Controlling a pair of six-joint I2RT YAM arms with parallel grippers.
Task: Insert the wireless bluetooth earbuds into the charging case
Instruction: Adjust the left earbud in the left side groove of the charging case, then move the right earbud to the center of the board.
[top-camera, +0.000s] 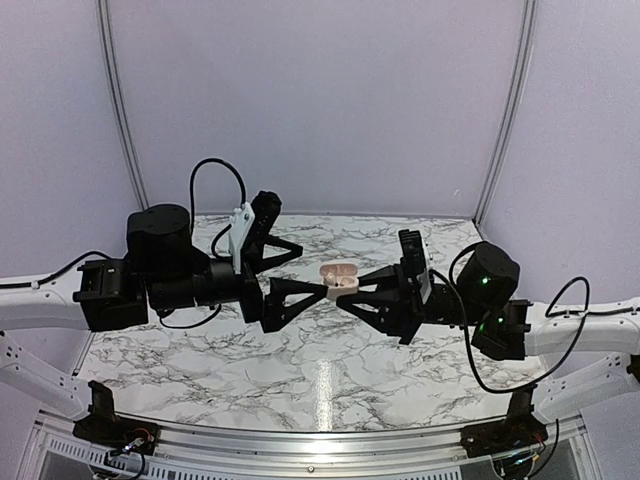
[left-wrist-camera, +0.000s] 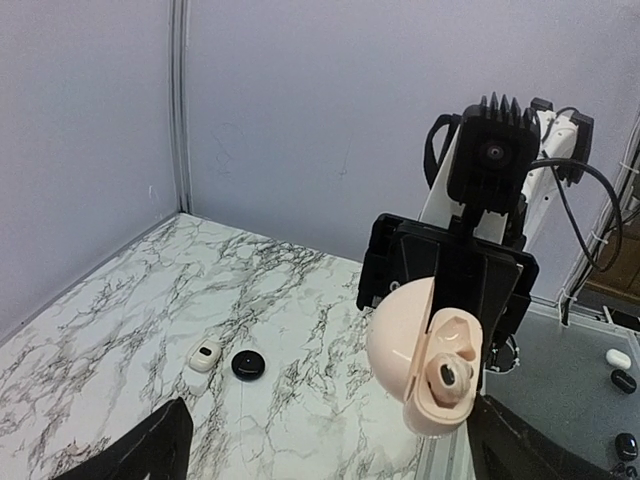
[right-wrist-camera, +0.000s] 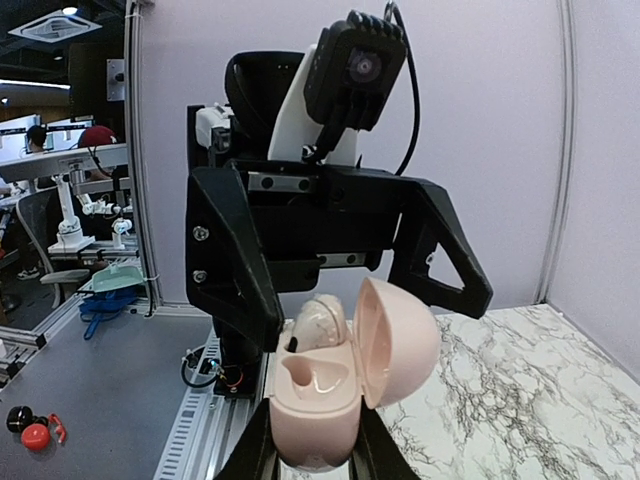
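The cream-pink charging case (top-camera: 338, 274) hangs in the air above the marble table with its lid (right-wrist-camera: 395, 340) swung open. My right gripper (right-wrist-camera: 312, 455) is shut on the case's lower body (right-wrist-camera: 320, 410), one finger on each side. In the right wrist view an earbud (right-wrist-camera: 322, 325), pale with a dark tip, sits in the far socket, and the near socket (right-wrist-camera: 318, 372) is empty. The left wrist view shows the same earbud (left-wrist-camera: 447, 373) inside the case (left-wrist-camera: 410, 350). My left gripper (top-camera: 313, 270) faces the case, open wide, with nothing between its fingers (left-wrist-camera: 160, 445).
A small cream-white piece with a dark spot (left-wrist-camera: 205, 355) and a black round puck (left-wrist-camera: 249, 365) lie side by side on the marble table (left-wrist-camera: 150, 300). Lilac walls enclose the back and sides. A metal rail (top-camera: 320, 440) runs along the near edge.
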